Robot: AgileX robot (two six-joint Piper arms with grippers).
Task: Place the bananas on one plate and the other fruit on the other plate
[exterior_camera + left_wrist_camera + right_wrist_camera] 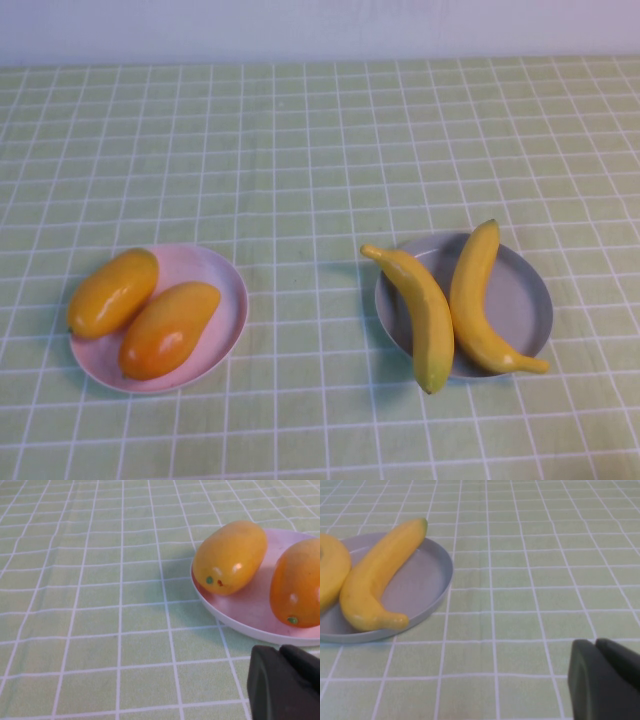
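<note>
Two bananas [425,310] [478,295] lie side by side on the grey-blue plate [520,300] at the right; the left one overhangs the rim at both ends. Two mangoes [112,292] [168,328] lie on the pink plate [215,270] at the left. Neither arm shows in the high view. My left gripper [280,652] is shut and empty, low over the cloth near the pink plate [250,607] and a mango [230,556]. My right gripper [595,645] is shut and empty, apart from the grey-blue plate [420,580] and a banana [377,577].
A light green cloth with a white grid [320,150] covers the whole table. A pale wall runs along the far edge. Open cloth lies between the two plates and behind them.
</note>
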